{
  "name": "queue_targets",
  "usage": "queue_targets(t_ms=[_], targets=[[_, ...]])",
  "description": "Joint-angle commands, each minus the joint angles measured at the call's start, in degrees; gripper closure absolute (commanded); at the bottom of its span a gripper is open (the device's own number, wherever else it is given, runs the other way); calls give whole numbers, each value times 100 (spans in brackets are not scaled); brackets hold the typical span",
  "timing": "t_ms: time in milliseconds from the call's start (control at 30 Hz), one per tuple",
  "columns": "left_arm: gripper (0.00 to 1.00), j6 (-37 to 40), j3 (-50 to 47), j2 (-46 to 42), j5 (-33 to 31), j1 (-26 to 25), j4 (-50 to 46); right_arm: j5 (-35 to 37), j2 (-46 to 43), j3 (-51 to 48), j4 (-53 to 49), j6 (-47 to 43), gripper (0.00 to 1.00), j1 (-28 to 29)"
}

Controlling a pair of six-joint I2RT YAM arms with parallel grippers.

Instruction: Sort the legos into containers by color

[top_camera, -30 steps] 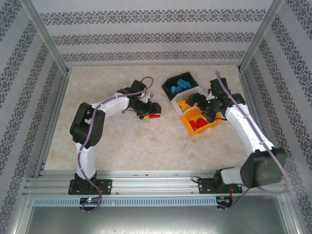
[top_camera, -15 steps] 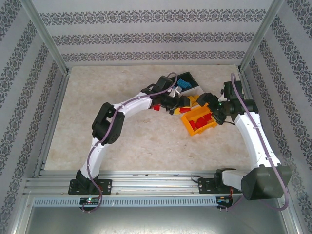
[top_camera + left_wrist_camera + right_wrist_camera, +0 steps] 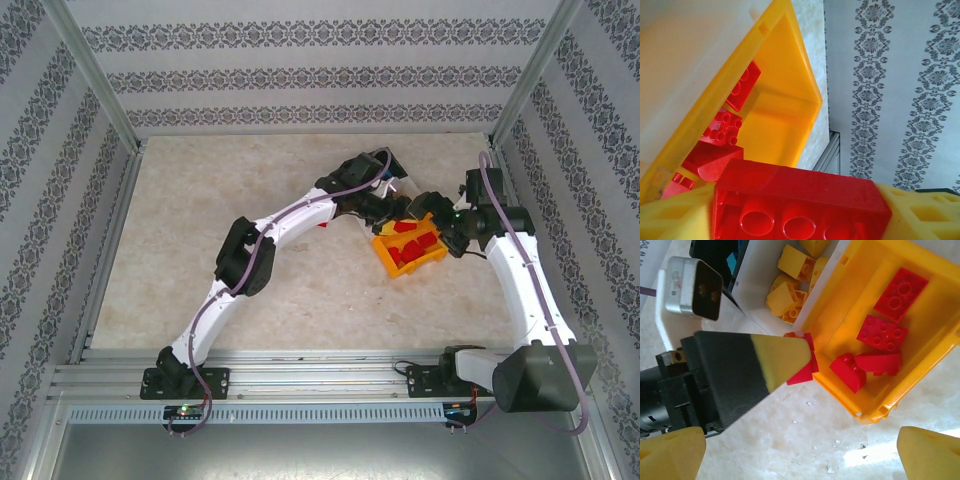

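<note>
Left hand [image 3: 800, 216] is clamped on a red brick [image 3: 800, 197], which is pinched by its flat sides between the yellow pads [image 3: 670, 217]. The brick is carried right at the rim of the orange bin [image 3: 782, 132], at the corner shared with the white bin [image 3: 822, 290]. From the right wrist view it is judged to be only partly over the orange bin.

Several red bricks [image 3: 882, 332] are seen lying on the orange bin's floor, and yellow bricks [image 3: 785, 295] are heaped in the white bin.

The right hand [image 3: 800, 452] is held over the desk [image 3: 805, 415] just beside the orange bin. Its fingers are spread wide and nothing is gripped between them.

The brick is judged to be light, stiff and hard, with smooth walls that could slip under a loose pinch. The soft pads should help there. The flat side walls are the best place to be gripped, not the studded top.

No harm is expected from a short drop. A bounce off the rim into the white bin is the risk, so the brick is best released once it is well over the orange bin's middle.
</note>
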Motion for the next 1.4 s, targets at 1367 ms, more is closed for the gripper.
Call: queue_targets(t_ms=[1367], targets=[[22, 908, 777, 51, -336, -212, -1387, -332, -242, -415, 76, 12, 2, -259]])
